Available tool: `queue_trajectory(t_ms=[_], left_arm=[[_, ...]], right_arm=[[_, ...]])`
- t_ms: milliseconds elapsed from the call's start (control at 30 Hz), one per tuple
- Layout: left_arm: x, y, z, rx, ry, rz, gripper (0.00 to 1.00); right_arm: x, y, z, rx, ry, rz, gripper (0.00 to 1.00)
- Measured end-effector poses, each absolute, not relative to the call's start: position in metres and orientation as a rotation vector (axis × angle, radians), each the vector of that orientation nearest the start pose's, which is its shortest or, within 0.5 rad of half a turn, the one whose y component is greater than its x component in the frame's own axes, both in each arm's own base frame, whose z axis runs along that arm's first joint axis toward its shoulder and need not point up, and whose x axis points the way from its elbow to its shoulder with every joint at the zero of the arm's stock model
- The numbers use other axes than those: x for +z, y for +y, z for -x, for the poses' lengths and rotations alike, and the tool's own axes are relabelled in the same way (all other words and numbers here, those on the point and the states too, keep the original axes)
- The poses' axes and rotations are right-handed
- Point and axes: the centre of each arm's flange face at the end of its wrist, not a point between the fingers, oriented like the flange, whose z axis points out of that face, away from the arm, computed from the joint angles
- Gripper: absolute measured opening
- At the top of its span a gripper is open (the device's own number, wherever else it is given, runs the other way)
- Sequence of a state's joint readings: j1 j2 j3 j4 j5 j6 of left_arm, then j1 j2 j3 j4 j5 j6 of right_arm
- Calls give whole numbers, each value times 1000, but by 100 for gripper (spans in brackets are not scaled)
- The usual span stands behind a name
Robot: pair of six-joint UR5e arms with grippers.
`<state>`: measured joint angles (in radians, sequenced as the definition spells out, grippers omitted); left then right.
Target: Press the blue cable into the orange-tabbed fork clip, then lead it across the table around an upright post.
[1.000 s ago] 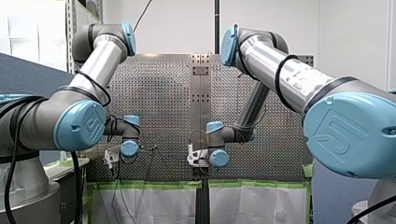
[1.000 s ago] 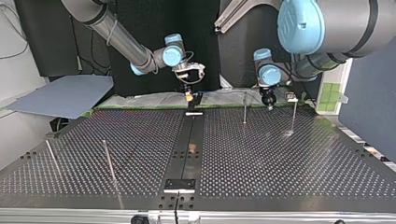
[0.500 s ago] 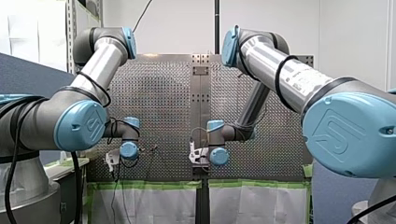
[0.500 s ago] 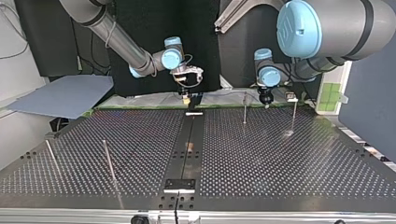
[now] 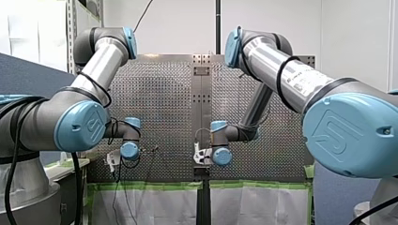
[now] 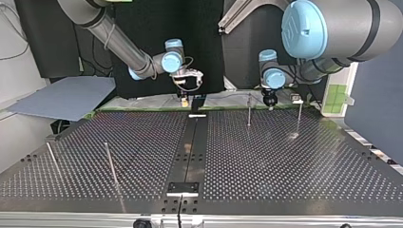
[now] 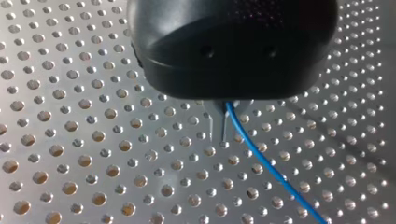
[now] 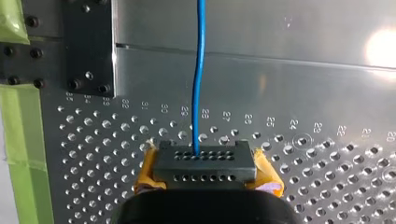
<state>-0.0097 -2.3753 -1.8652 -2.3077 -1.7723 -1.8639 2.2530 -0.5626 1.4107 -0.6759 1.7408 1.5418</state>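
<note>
Two arms hold a blue cable (image 7: 268, 168) stretched along the edge of the perforated table (image 6: 285, 161) nearest their bases. My left gripper (image 7: 220, 133) has its metal fingers pinched shut on one stretch, the line trailing off slantwise over the holes. My right gripper (image 8: 205, 163), yellow pads showing at either side, appears clamped on another stretch, with the cable running dead straight ahead of it over smooth plate. The cable's long axis therefore lies from gripper to gripper, across the table's width. In the top view the nearest upright post (image 6: 249, 108) stands just beside my left gripper, between the two grippers, and a second post (image 6: 299, 118) stands at that gripper's other side (the fork clip itself cannot be picked out in any view). On that reading my left arm is the nearer to a post. Compared with a second ago, my right gripper has shifted toward the top view's left, away from the centre strip, and my left gripper has lowered slightly.
</note>
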Motion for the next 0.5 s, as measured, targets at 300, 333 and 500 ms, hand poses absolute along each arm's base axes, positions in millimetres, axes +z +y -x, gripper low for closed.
queue_trajectory(t_ms=[300, 333, 500], left_arm=[[-9, -116, -562, -33, 1802, 399, 0], [-7, -115, -565, -34, 1801, 400, 0], [-2, -112, -575, -43, 1798, 403, 0]], right_arm=[[-14, -480, -530, 1414, -959, -1733, 0], [-13, -482, -530, 1415, -960, -1731, 0], [-10, -490, -527, 1414, -965, -1719, 0]])
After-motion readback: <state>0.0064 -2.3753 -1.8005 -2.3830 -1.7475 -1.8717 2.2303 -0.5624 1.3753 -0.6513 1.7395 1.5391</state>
